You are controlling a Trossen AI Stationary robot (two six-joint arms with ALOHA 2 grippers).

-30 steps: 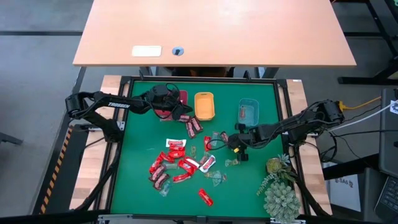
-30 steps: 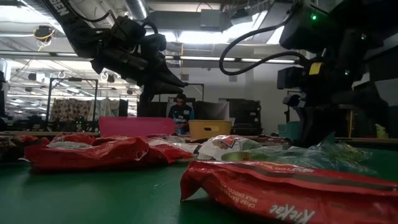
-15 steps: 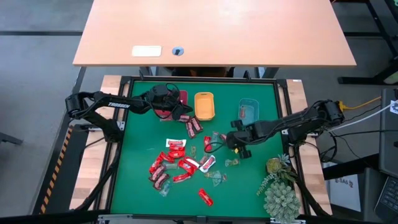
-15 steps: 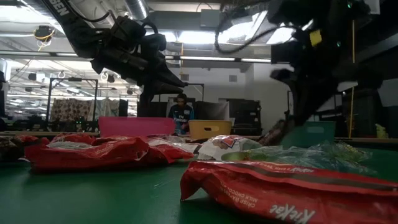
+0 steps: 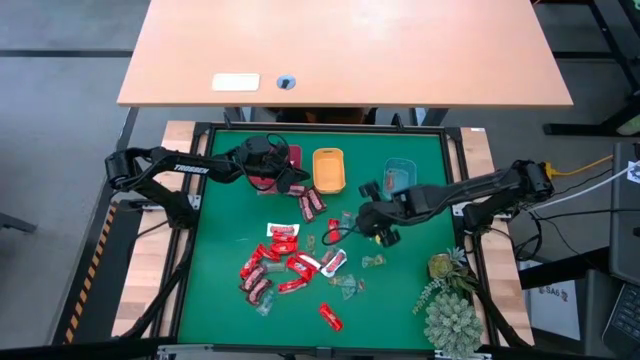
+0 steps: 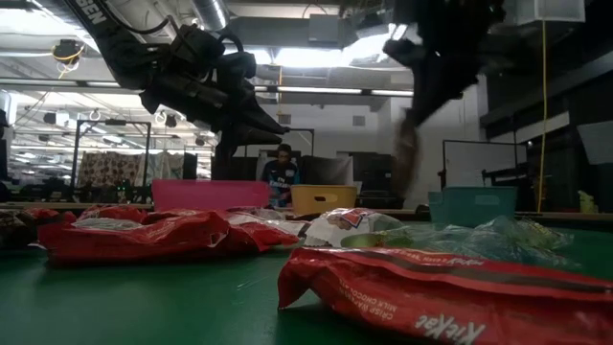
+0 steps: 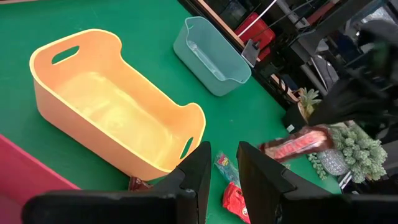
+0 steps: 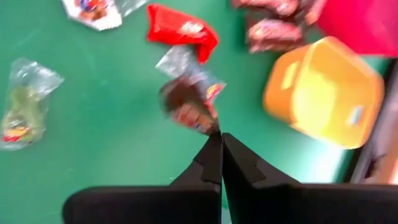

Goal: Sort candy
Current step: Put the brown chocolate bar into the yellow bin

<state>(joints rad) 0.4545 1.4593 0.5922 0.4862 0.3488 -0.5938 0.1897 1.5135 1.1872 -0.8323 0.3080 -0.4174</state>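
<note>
Red, brown and clear-green wrapped candy (image 5: 282, 262) lies scattered on the green mat. My right gripper (image 5: 366, 216) hangs above the mat's middle, near the orange tray (image 5: 328, 169), shut on a brown-and-red candy bar (image 7: 297, 144). The same bar shows blurred in the low view (image 6: 406, 158). My left gripper (image 7: 224, 167) hovers between the red tray (image 5: 288, 158) and the orange tray. Its fingers stand slightly apart with nothing between them. A teal tray (image 5: 399, 178) stands at the far right. My right gripper pinches the candy bar by one end (image 8: 206, 126) between its two fingertips. The fingers slant down from the table's right side. The bar hangs below the fingers, lifted clear of the mat.
A spiky green plant (image 5: 448, 300) stands at the near right corner. Brown bars (image 5: 311, 204) lie just in front of the orange tray. Clear-green sweets (image 5: 374, 261) lie below my right gripper. A person (image 6: 278, 177) sits in the room behind the table.
My right gripper has risen well off the mat and drifted toward the table's left and far edge, rolling its wrist. It stays shut, and the candy bar has come up with it, lifted clear of the mat.
</note>
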